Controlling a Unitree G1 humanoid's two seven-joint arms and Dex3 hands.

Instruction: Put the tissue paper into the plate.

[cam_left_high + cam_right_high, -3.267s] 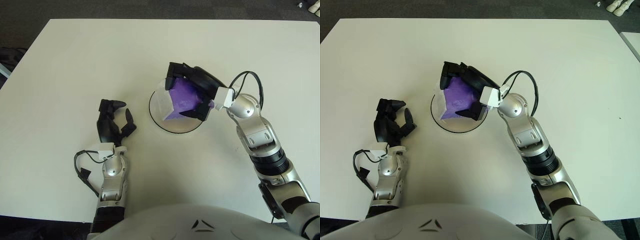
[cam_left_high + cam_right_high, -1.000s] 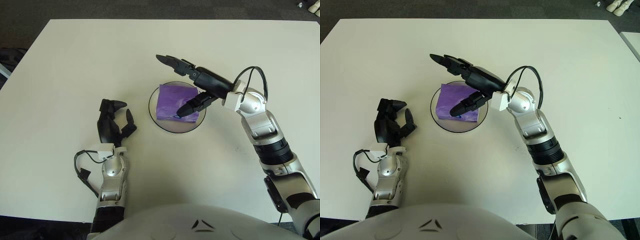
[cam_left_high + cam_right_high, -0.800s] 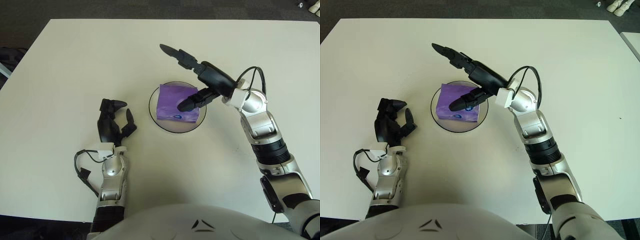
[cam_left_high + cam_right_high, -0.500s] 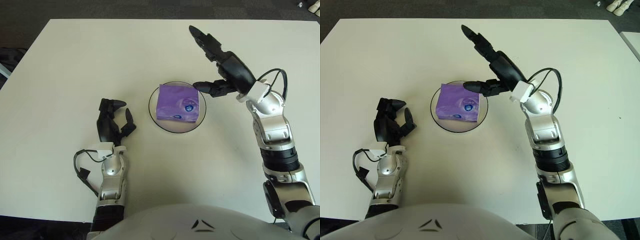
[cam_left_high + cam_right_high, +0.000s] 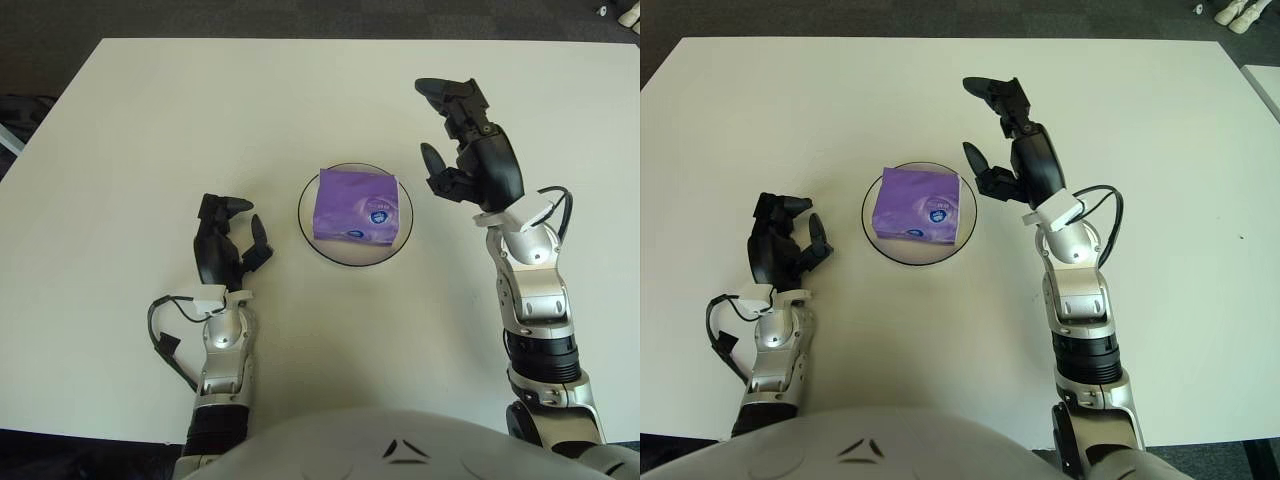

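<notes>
A purple tissue pack [image 5: 356,206] lies flat inside the round plate [image 5: 308,232] near the middle of the white table. My right hand [image 5: 466,140] is raised to the right of the plate, apart from it, its fingers spread and holding nothing. My left hand [image 5: 222,245] shows to the left of the plate, its fingers relaxed and empty.
The white table [image 5: 150,130] spreads wide around the plate, with its far edge at the top and dark floor beyond. A small pale object [image 5: 1232,12] lies on the floor at the top right.
My right hand let go of the tissue pack, which now lies flat in the plate. The hand then pulled up and back to the right. The left hand has not moved.
</notes>
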